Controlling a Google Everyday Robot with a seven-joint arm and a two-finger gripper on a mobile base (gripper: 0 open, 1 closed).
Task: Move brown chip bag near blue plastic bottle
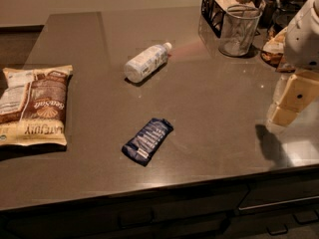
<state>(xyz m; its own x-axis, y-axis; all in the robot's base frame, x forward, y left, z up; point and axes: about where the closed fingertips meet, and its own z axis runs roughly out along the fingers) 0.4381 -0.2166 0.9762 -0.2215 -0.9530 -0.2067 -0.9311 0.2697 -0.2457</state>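
The brown chip bag (34, 105) lies flat at the left edge of the counter, brown centre with cream-yellow edges and "Sea Salt" lettering. The blue plastic bottle (146, 62) lies on its side near the middle back, white cap pointing to the back right. My gripper (283, 112) hangs above the counter at the far right, well away from both the bag and the bottle, and it holds nothing that I can see.
A small dark blue snack wrapper (147, 140) lies in front of the bottle, between the bag and my gripper. A wire mesh cup (240, 30) and a black wire basket (219, 6) stand at the back right. The dark counter (209, 103) ends in a front edge above drawers.
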